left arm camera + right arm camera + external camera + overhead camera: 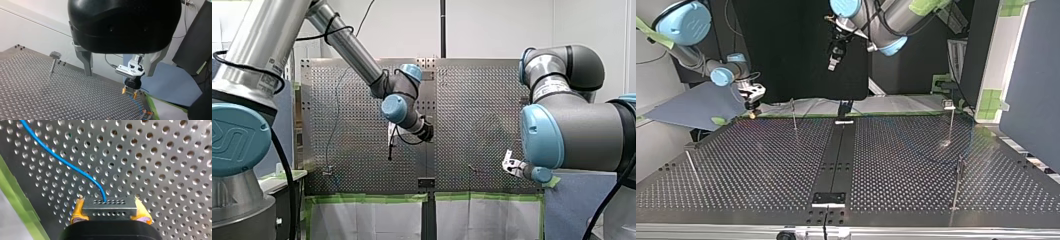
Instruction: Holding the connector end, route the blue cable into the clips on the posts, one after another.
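My right gripper (130,91), with its yellow pads, is clamped on the grey perforated metal connector block (110,207), just above the perforated steel table (162,170) near its edge. The thin blue cable (62,161) trails from the block across that table. My left gripper (119,73) hangs above the table, fingers apart.

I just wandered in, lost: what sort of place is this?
Likely a robotics lab: two robot arms over a perforated table with thin posts, the right gripper clamping the connector of a blue cable.

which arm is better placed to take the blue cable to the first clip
Right. My right gripper is shut on the connector, blue cable trailing from it, low over the table. My left gripper hangs open and empty, high above it.
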`<move>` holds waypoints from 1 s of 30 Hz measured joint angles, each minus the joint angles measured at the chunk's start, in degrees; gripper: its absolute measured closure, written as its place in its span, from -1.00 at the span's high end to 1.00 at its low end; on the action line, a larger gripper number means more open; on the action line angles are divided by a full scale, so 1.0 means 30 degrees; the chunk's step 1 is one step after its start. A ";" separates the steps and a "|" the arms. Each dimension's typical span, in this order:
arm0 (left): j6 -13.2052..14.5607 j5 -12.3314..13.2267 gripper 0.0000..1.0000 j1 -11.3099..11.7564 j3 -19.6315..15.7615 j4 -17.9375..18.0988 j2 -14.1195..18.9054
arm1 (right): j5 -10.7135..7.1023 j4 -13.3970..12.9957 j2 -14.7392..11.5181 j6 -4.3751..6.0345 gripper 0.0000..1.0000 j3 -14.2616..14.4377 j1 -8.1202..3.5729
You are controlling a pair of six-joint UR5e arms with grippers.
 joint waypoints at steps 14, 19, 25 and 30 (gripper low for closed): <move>-0.1084 0.0044 1.00 0.0431 -0.1361 0.1157 0.2683 | 0.0537 0.1044 -0.1450 -0.1239 -1.00 0.0151 -0.0173; -0.1887 0.0561 1.00 0.1090 -0.2187 0.1989 0.3516 | 0.0557 0.0943 -0.1632 -0.1260 -1.00 0.0406 -0.0153; -0.2839 0.1627 1.00 0.2176 -0.3296 0.3096 0.4624 | 0.0555 0.0906 -0.1652 -0.1243 -1.00 0.0476 -0.0063; -0.2930 0.2217 1.00 0.3143 -0.4260 0.4056 0.5504 | 0.0552 0.0909 -0.1650 -0.1181 -1.00 0.0481 0.0024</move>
